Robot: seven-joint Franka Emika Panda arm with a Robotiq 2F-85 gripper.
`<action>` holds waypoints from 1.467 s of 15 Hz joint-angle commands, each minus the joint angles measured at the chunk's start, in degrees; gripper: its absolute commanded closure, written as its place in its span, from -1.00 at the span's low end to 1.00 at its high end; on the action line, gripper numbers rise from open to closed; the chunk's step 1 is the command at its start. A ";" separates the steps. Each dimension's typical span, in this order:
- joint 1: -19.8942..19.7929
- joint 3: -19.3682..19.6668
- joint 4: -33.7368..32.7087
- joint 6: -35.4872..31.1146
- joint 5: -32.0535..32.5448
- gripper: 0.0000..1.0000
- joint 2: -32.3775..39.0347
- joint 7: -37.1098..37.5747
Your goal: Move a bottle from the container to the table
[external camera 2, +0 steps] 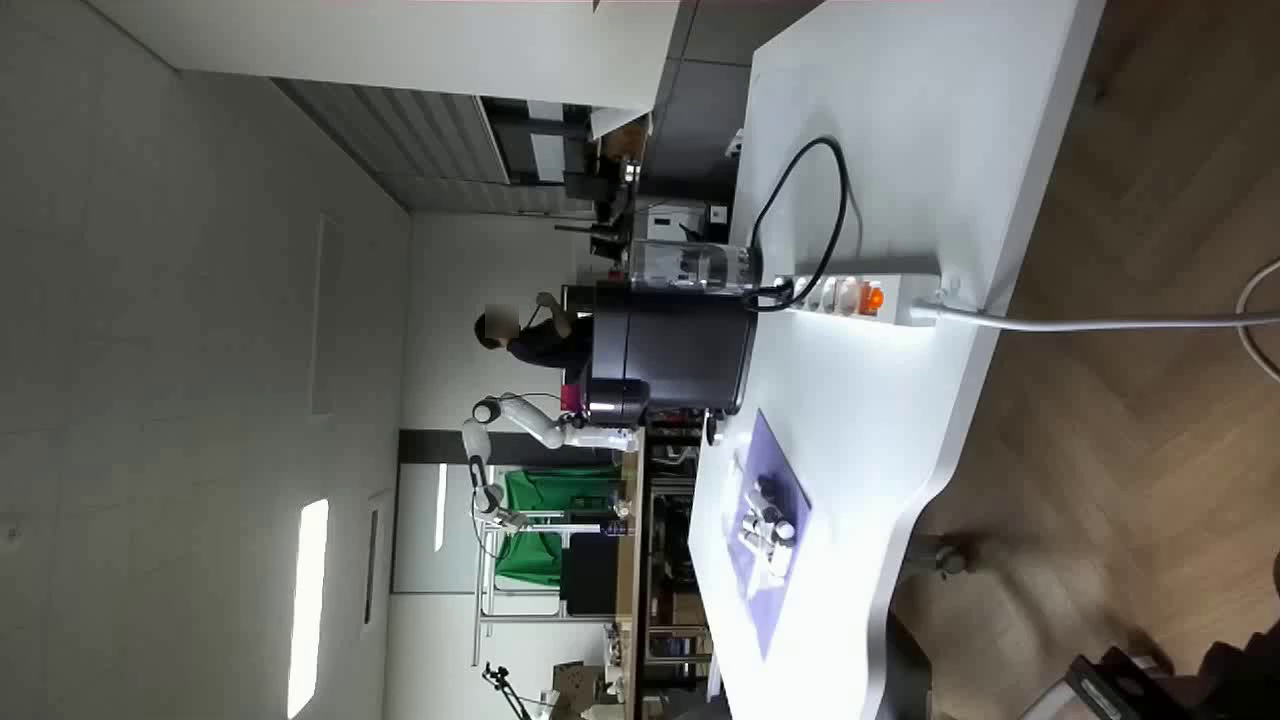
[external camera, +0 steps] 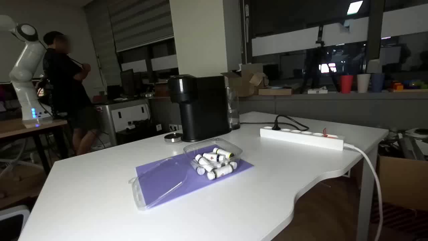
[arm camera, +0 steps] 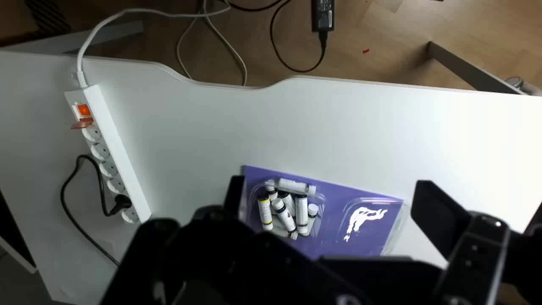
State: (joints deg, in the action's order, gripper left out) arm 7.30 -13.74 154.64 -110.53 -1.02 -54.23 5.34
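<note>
Several small white-capped bottles (arm camera: 284,214) lie jumbled in a clear plastic container (arm camera: 321,220). The bottles also show in both exterior views (external camera: 222,171) (external camera 2: 768,530). The container, its rim clear in an exterior view (external camera: 230,144), rests on a flat purple sheet (arm camera: 334,203) on the white table (arm camera: 360,135). A clear plastic lid (external camera: 133,194) lies beside it, partly over the sheet's edge. My gripper (arm camera: 330,190) is open and empty above the table, its fingers spread wide. One finger shows near the bottle container, the other past the lid. No exterior view shows my gripper.
A white power strip (arm camera: 120,156) with a black cable lies on the table. A tall black coffee machine (external camera: 207,107) and a small round metal dish (external camera: 173,137) stand behind the container. A person (external camera: 67,80) and another arm (external camera: 25,73) are in the background.
</note>
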 commanded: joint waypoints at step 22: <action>5.06 28.58 -12.77 -23.93 -1.74 -1.00 33.25 -45.79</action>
State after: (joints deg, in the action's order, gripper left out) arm 8.22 9.65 150.23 -135.08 1.76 -32.14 -30.90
